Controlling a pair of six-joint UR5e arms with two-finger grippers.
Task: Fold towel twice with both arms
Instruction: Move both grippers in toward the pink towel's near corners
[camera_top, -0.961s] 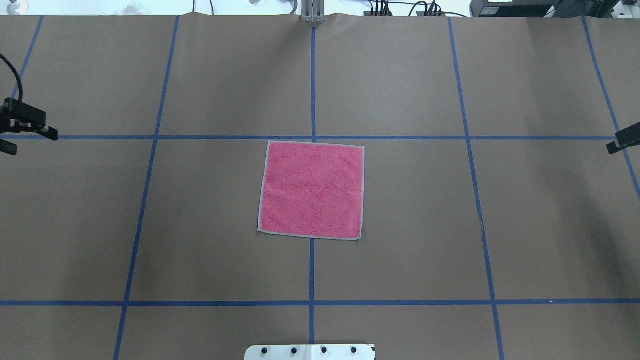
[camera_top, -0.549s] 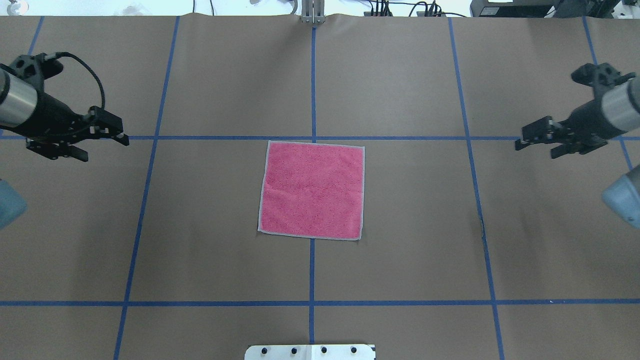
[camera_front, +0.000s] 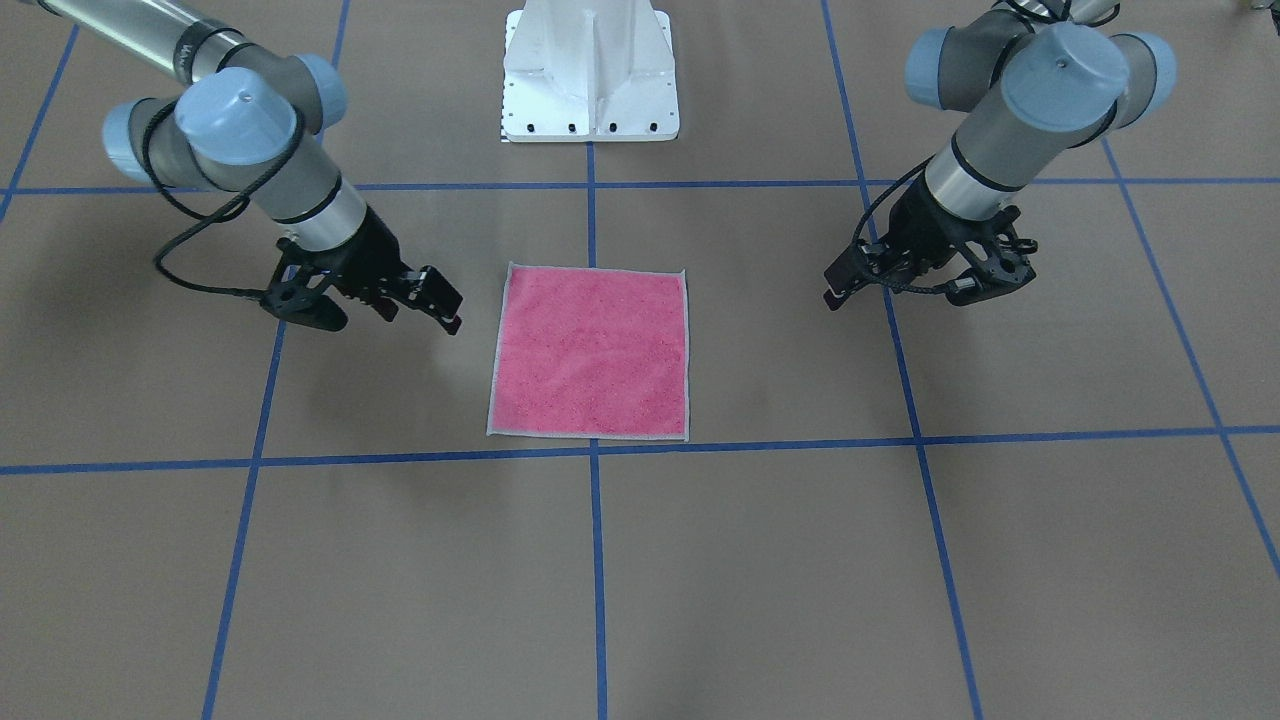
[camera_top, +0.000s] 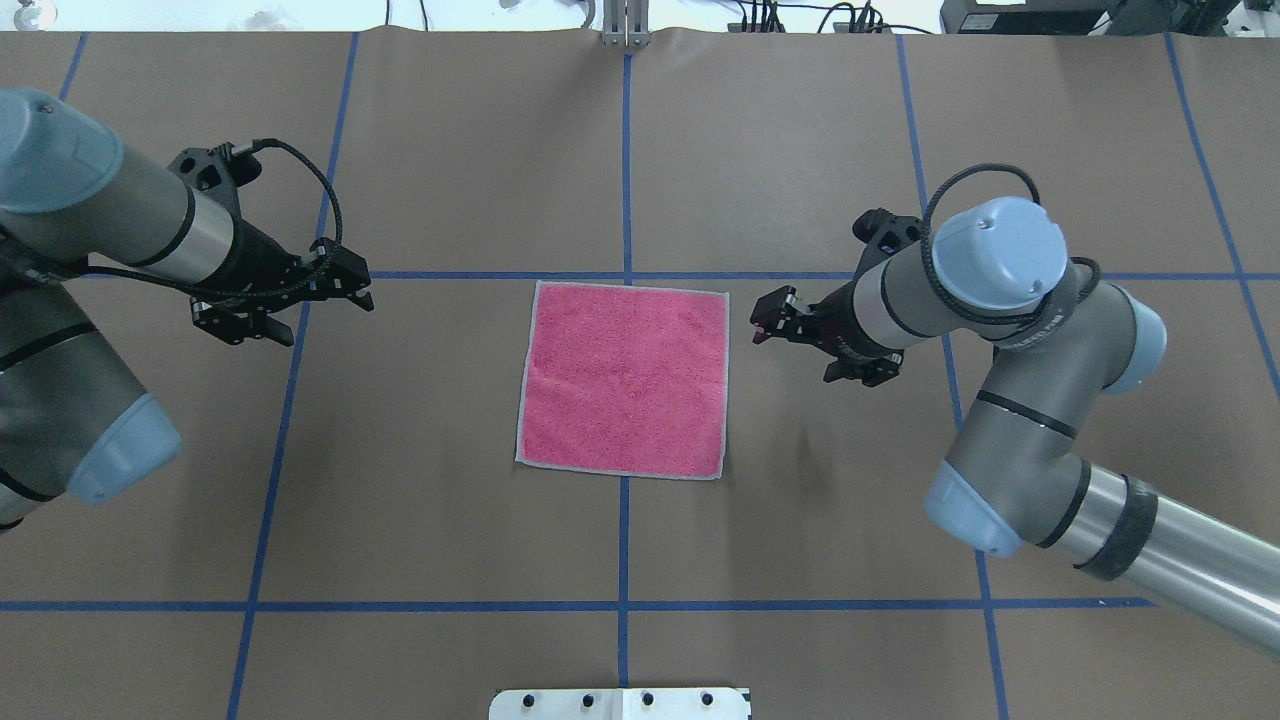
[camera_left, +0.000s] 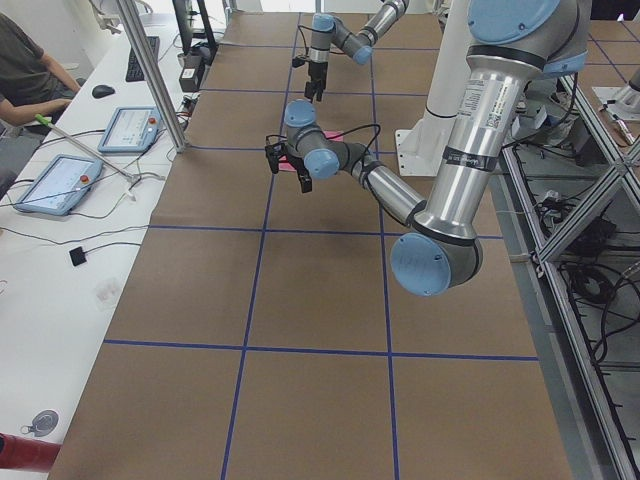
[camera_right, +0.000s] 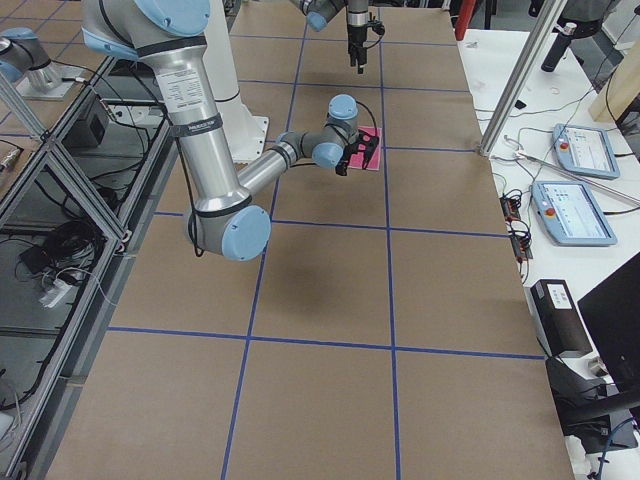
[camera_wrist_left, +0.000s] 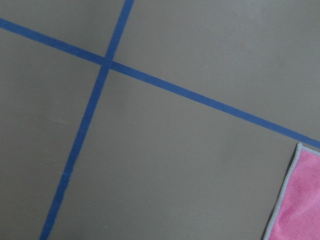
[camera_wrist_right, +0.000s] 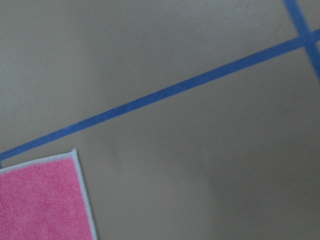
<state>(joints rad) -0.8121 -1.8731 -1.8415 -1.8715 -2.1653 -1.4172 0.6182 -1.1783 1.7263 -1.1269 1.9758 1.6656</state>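
The pink towel (camera_top: 625, 378) lies flat and unfolded, pink face up, at the table's centre; it also shows in the front view (camera_front: 590, 350). My left gripper (camera_top: 330, 318) is open and empty, hovering well to the towel's left, seen on the right in the front view (camera_front: 895, 298). My right gripper (camera_top: 795, 352) is open and empty, close beside the towel's right edge near its far corner (camera_front: 395, 322). The left wrist view shows one towel corner (camera_wrist_left: 299, 200) and the right wrist view another (camera_wrist_right: 40, 200). Neither gripper touches the towel.
The brown table cover carries a blue tape grid (camera_top: 625, 150). The white pedestal base (camera_front: 590, 70) stands at the robot's side of the table. Tablets (camera_left: 125, 128) and a seated person (camera_left: 30, 70) are beyond the far table edge.
Both arms have swung in from the table's sides toward the towel, the right one farther. Both grippers stay open. The towel has not moved.
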